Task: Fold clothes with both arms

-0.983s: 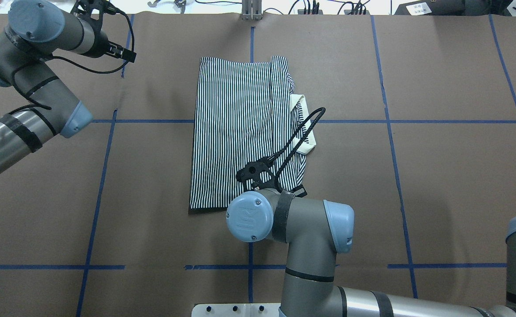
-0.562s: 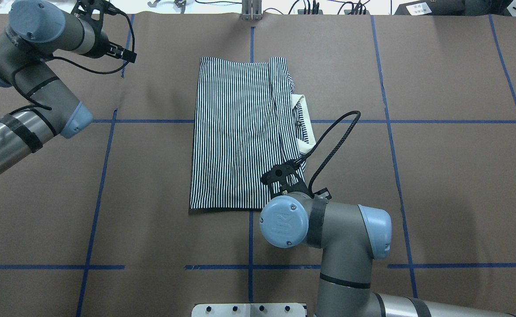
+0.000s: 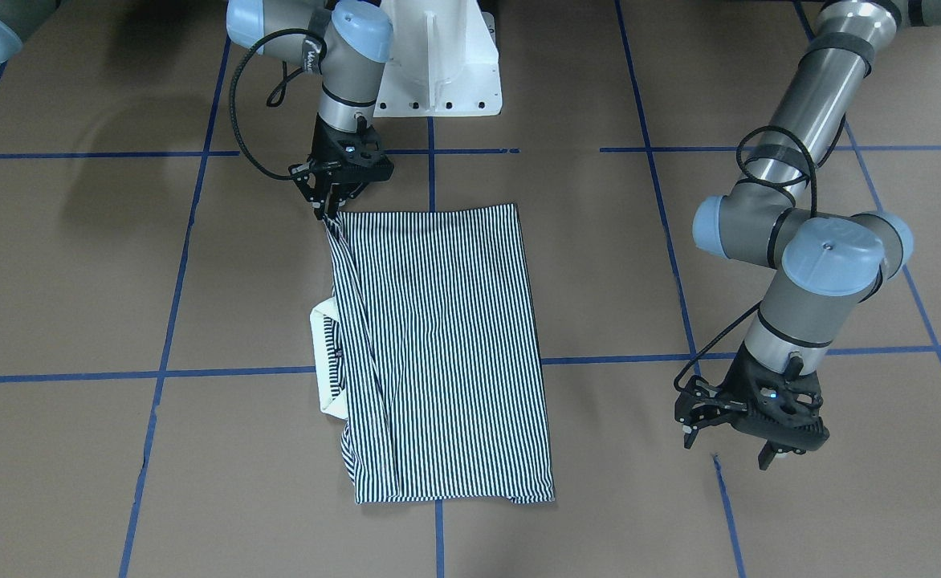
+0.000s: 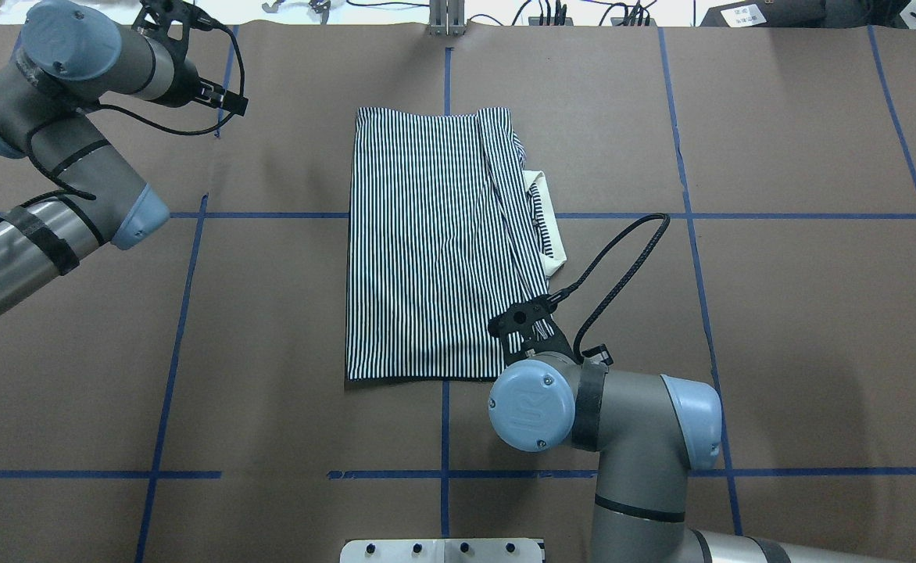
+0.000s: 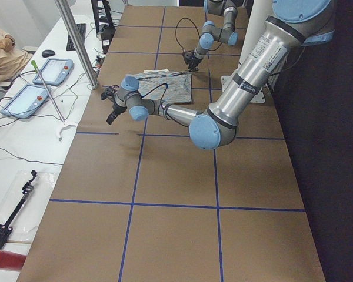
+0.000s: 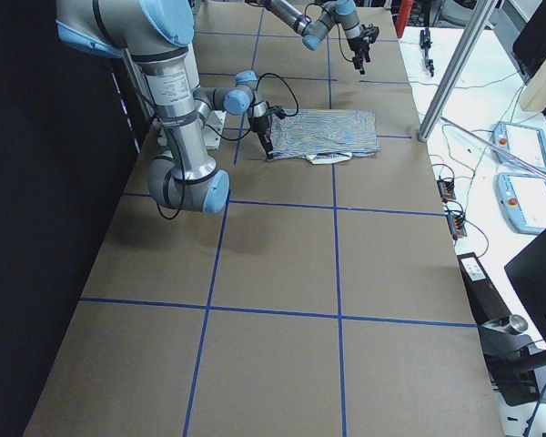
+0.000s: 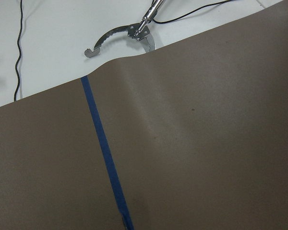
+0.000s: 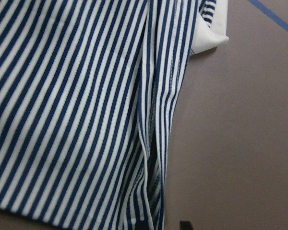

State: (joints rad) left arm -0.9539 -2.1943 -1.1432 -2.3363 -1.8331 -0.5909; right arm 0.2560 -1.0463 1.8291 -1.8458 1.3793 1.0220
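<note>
Shirt (image 4: 427,250) lies mid-table (image 4: 778,313), folded into a long striped rectangle, with the cream collar (image 4: 553,227) poking out on its right side. Right gripper (image 3: 327,211) is just opening to let go of the shirt's near right corner, fabric rising into its fingers. Since a second ago that arm has swung right and back toward the base, dragging the folded flap along. The flap edge now runs as one straight diagonal to the far edge, and the shirt has slid slightly right. Left gripper (image 3: 726,449) hangs well off to the left, fingers spread, holding nothing, barely moved. The logo on the right arm's blue cap (image 4: 532,403) is too small to read.
</note>
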